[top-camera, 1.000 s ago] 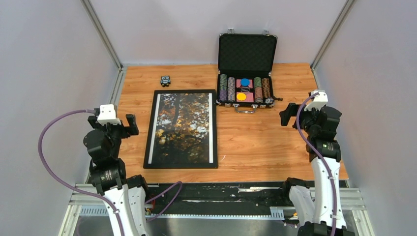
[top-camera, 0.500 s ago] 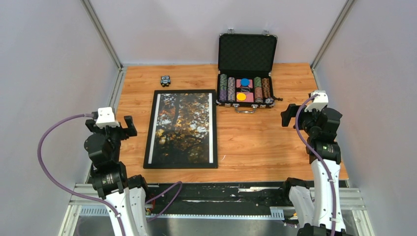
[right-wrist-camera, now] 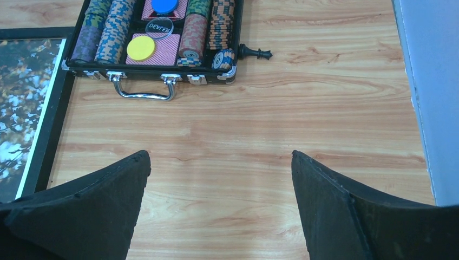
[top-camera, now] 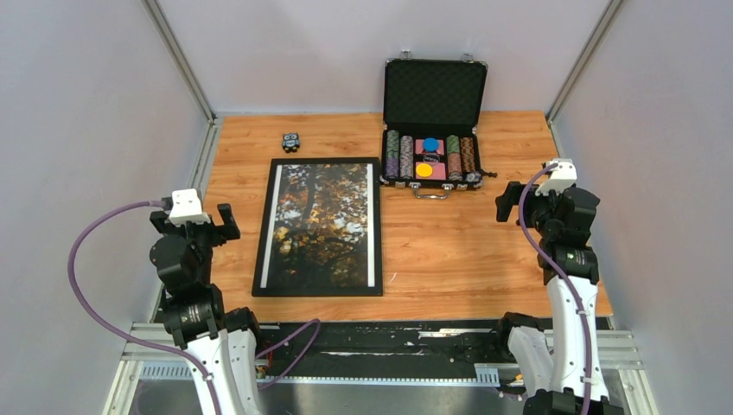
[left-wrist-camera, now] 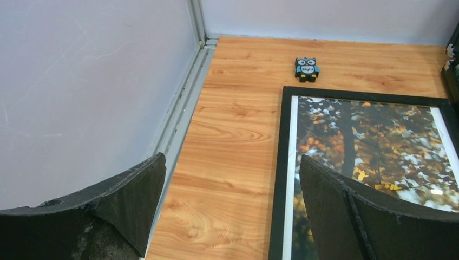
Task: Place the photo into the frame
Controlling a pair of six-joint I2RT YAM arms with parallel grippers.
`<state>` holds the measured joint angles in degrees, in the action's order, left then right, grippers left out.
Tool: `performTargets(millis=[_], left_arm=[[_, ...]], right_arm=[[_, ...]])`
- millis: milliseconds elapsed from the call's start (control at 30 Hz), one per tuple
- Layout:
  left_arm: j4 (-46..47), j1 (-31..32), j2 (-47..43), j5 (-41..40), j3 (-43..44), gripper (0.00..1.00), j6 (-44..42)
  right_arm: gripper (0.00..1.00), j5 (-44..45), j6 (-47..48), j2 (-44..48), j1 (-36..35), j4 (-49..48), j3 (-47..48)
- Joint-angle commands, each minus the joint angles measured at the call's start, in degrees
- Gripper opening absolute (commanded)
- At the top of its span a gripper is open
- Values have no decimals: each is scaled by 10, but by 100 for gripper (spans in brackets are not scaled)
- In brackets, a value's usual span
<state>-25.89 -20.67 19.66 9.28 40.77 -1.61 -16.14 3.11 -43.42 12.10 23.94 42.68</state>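
The photo [top-camera: 320,225], dark autumn trees with orange leaves and white side strips, lies flat on the table inside the black frame [top-camera: 262,233]. The left wrist view shows the photo [left-wrist-camera: 373,141], and the frame's left rail [left-wrist-camera: 281,162] between my fingers. My left gripper [top-camera: 194,220] hovers open and empty left of the frame, over bare wood [left-wrist-camera: 231,160]. My right gripper [top-camera: 546,203] hangs open and empty at the right side of the table [right-wrist-camera: 219,154], well away from the frame [right-wrist-camera: 51,119].
An open black chip case [top-camera: 432,147] with stacked chips stands behind the frame's right corner. A small black chess piece lies beside the case. A little owl figure [left-wrist-camera: 307,69] sits behind the frame. Grey walls close in the left and right sides.
My left arm has drawn back slightly toward the near edge. The right arm has barely shifted. The photo and frame have stayed put.
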Motion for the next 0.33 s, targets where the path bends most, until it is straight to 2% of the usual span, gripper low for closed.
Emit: performTargets(millis=[0, 300], left_arm=[[27, -5, -6, 0, -4, 100, -7], [28, -5, -13, 5, -7, 100, -12]], right_arm=[[100, 8, 4, 3, 2, -12, 5], [100, 6, 4, 11, 2, -12, 4]])
